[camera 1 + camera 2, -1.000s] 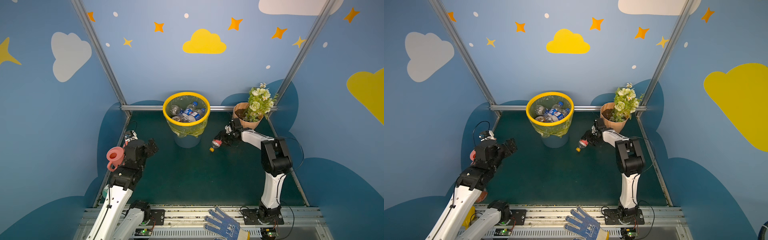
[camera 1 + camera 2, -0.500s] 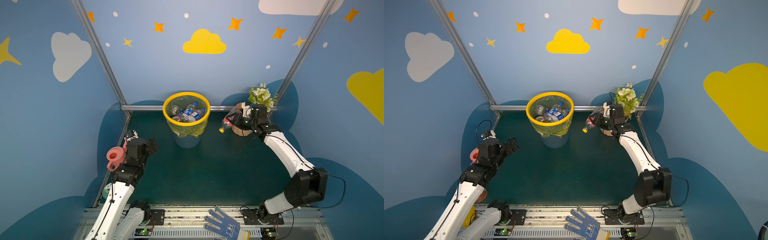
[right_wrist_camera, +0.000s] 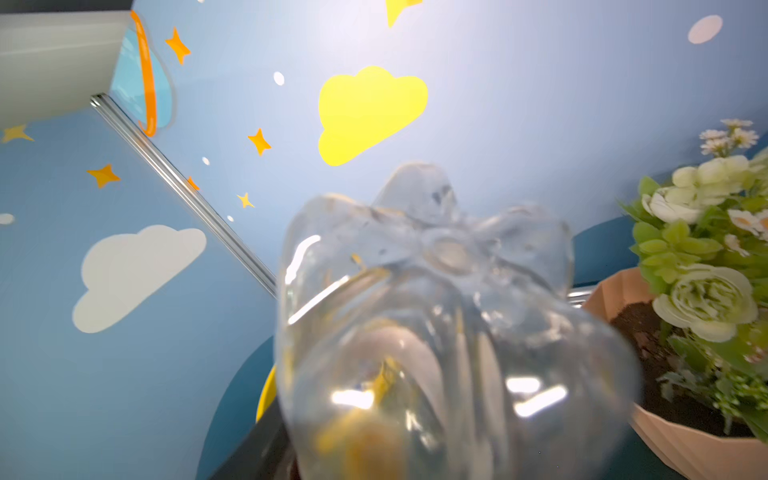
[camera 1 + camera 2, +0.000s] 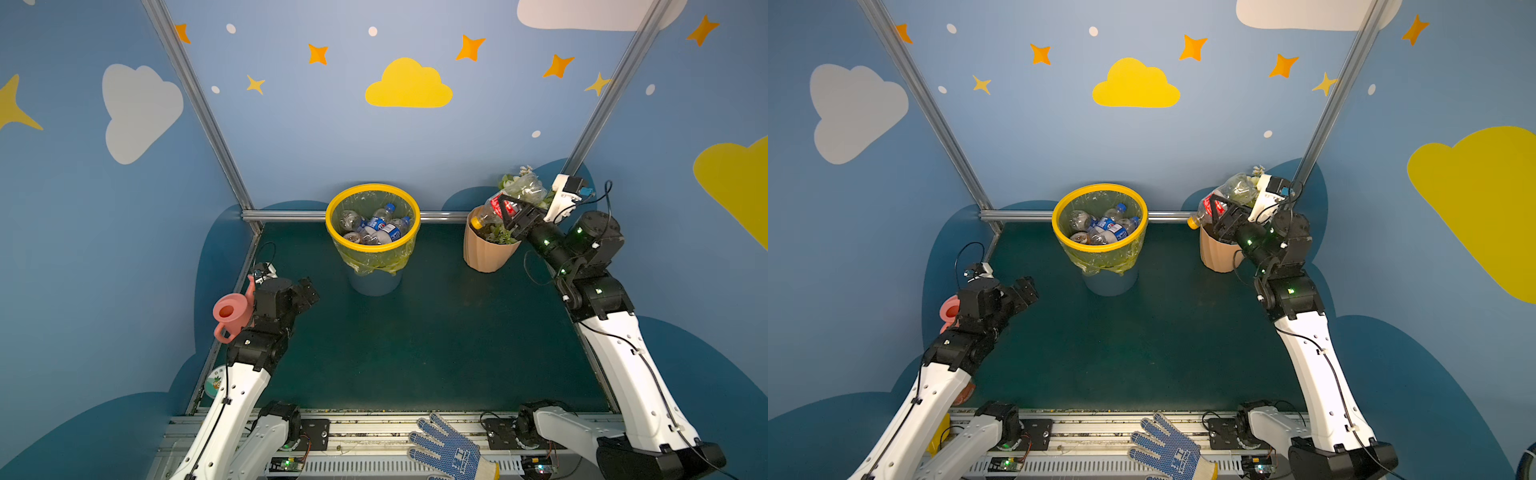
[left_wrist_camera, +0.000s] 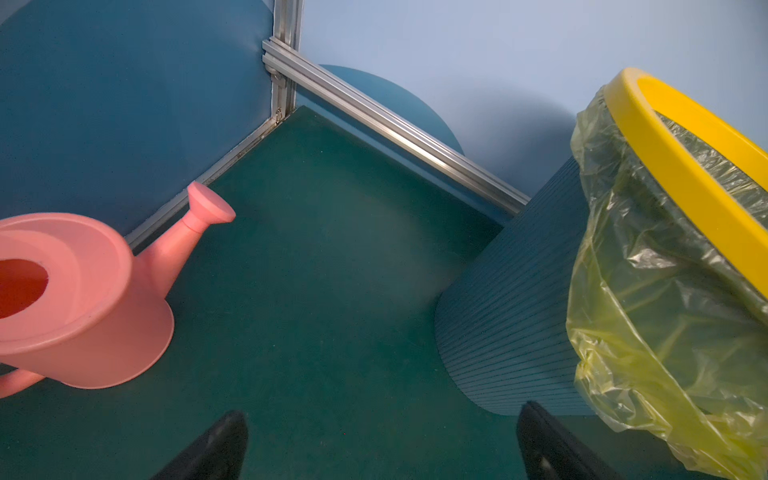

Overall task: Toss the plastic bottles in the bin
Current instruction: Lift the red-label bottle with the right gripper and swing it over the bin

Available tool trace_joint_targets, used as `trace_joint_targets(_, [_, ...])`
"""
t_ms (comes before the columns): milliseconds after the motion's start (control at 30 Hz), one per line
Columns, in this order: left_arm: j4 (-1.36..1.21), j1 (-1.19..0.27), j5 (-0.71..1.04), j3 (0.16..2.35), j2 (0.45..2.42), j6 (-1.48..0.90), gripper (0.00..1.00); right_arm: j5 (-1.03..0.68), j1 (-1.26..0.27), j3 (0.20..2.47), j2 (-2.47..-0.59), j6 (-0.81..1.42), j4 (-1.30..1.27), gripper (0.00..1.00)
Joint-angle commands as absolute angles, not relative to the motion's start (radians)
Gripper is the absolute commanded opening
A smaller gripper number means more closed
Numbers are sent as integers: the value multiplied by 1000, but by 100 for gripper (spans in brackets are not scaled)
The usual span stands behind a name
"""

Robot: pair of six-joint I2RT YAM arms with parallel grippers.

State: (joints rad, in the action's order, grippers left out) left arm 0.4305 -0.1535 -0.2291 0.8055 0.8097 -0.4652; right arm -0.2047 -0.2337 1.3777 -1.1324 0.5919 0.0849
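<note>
My right gripper [image 4: 510,212] is shut on a clear plastic bottle [image 4: 500,203] with a red label and a yellow cap. It holds the bottle up in the air over the flower pot, cap slanting down toward the bin. The bottle's clear base [image 3: 436,316] fills the right wrist view and hides the jaws. The bin [image 4: 332,226], yellow-rimmed with a yellow liner, stands at the back middle in both top views with several bottles [image 4: 384,227] inside. My left gripper [image 4: 308,291] hovers open and empty low at the left; its fingertips [image 5: 232,430] frame bare mat beside the bin wall [image 5: 511,316].
A pink watering can [image 4: 230,311] stands right beside my left wrist by the left wall. A ribbed peach flower pot [image 4: 484,255] with white flowers sits under the held bottle. A blue knitted glove [image 4: 449,451] lies on the front rail. Metal frame posts line the walls.
The right arm lifted the bottle from low on the mat between bin and pot, up and back to above the pot. The left arm has barely moved.
</note>
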Motion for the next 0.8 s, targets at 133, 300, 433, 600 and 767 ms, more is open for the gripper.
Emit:
trace_joint_targets(133, [417, -149, -219, 798, 796, -476, 100, -309, -374, 1512, -1343, 669, -43, 56])
trace_joint_targets(300, [402, -149, -220, 789, 796, -489, 100, -527, -491, 1862, -1697, 623, 203, 69])
trace_joint_targets(433, [403, -148, -188, 815, 831, -492, 100, -474, -504, 2044, -1774, 521, 418, 80])
trace_joint_targets(600, [417, -147, -205, 818, 820, -485, 100, -357, -464, 1931, -1617, 485, 343, 89])
trace_joint_targets(767, [419, -147, -222, 813, 804, -489, 100, -317, -409, 1837, -1485, 467, 338, 90])
